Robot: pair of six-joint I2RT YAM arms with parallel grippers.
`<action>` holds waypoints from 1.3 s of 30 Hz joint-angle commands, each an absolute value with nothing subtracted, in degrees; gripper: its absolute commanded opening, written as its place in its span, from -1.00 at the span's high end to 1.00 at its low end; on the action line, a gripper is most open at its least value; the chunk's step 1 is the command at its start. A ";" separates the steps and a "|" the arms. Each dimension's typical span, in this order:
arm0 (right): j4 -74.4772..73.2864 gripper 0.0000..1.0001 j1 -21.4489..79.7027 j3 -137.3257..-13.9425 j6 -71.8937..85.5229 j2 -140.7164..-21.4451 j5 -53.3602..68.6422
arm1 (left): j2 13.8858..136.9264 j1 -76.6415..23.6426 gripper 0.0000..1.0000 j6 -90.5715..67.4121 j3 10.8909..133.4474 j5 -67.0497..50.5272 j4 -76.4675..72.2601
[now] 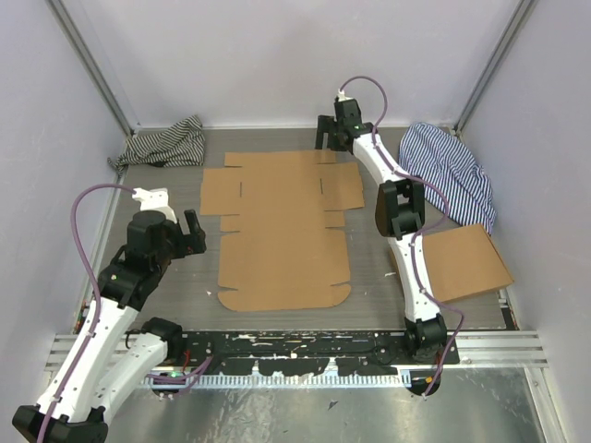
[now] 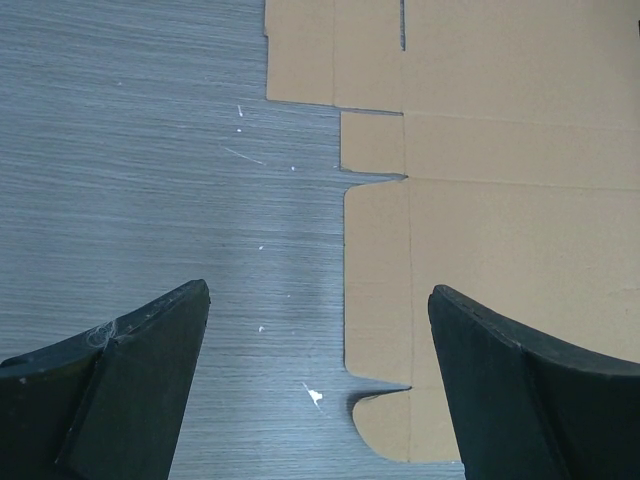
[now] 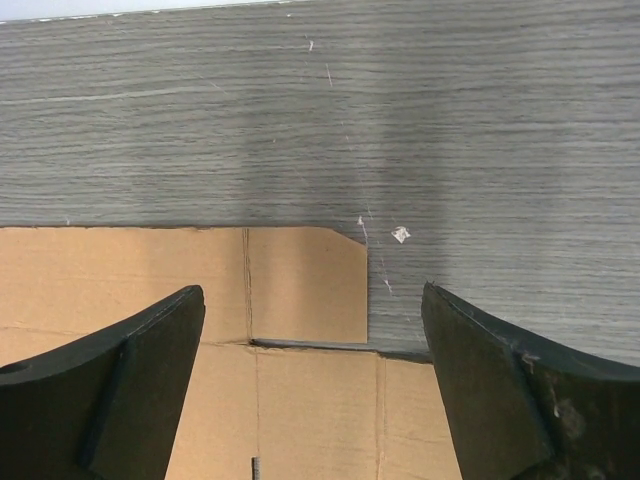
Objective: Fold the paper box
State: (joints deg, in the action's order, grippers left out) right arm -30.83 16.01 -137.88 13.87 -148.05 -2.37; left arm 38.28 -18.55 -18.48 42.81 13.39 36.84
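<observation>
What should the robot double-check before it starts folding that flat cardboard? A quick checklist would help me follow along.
1. Paper box lies flat and unfolded on the table: ok.
2. Left pincer open and empty: ok.
3. Right pincer open and empty: ok.
4. A box edge shows in both wrist views: ok.
5. Left cloth, right cloth and second cardboard lie off the paper box: ok.
6. How high each pincer is above the table: cannot tell.
</observation>
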 commanded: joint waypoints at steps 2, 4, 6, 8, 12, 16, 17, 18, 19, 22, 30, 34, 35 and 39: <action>-30.26 -0.86 15.80 -139.06 16.15 -146.91 -2.79 | 38.22 -18.72 -0.96 -18.22 42.79 12.70 34.72; -31.01 -0.84 15.82 -138.89 16.86 -147.02 -2.29 | 38.23 -18.72 -0.96 -18.23 42.81 12.83 34.73; -31.86 -0.82 15.81 -138.19 17.57 -146.85 -2.01 | 38.24 -18.72 -0.96 -18.27 42.69 12.83 34.73; -32.15 -0.78 15.81 -136.68 18.19 -146.25 -1.57 | 38.25 -18.72 -0.96 -18.35 42.67 12.83 34.80; -32.60 -0.72 15.84 -134.80 18.63 -146.03 -0.87 | 38.68 -18.69 -0.98 -18.78 42.45 12.40 34.15; -33.40 -0.69 15.93 -133.82 18.98 -145.71 -0.31 | 42.13 -18.63 -0.38 -24.44 43.69 9.46 30.23; -33.40 -0.69 15.95 -133.17 19.08 -145.34 -0.23 | 43.44 -18.64 -0.27 -26.96 43.24 7.65 26.91; -33.44 -0.68 15.99 -132.59 19.11 -144.87 -0.18 | 45.08 -18.63 -0.16 -29.62 42.68 6.00 23.09; -33.52 -0.67 16.11 -132.02 19.15 -144.37 -0.25 | 47.17 -18.64 -0.08 -32.06 42.34 4.69 19.11; -33.97 -0.66 16.15 -129.91 19.55 -142.37 -1.09 | 56.39 -18.64 0.05 -36.21 44.14 2.65 9.50; -32.11 -0.67 18.05 -118.93 19.86 -129.20 -6.61 | 86.80 -18.54 0.41 -35.87 66.53 3.82 12.08; -32.73 -0.66 20.29 -116.12 19.81 -125.45 -7.08 | 98.10 -17.69 0.50 -37.34 74.68 3.81 12.70; -33.18 -0.66 21.05 -115.98 19.74 -125.04 -7.74 | 100.94 -17.60 0.51 -37.35 76.81 3.76 13.31; -34.48 -0.60 23.35 -115.40 19.96 -124.56 -6.19 | 111.44 -17.27 0.64 -37.35 86.93 3.61 18.64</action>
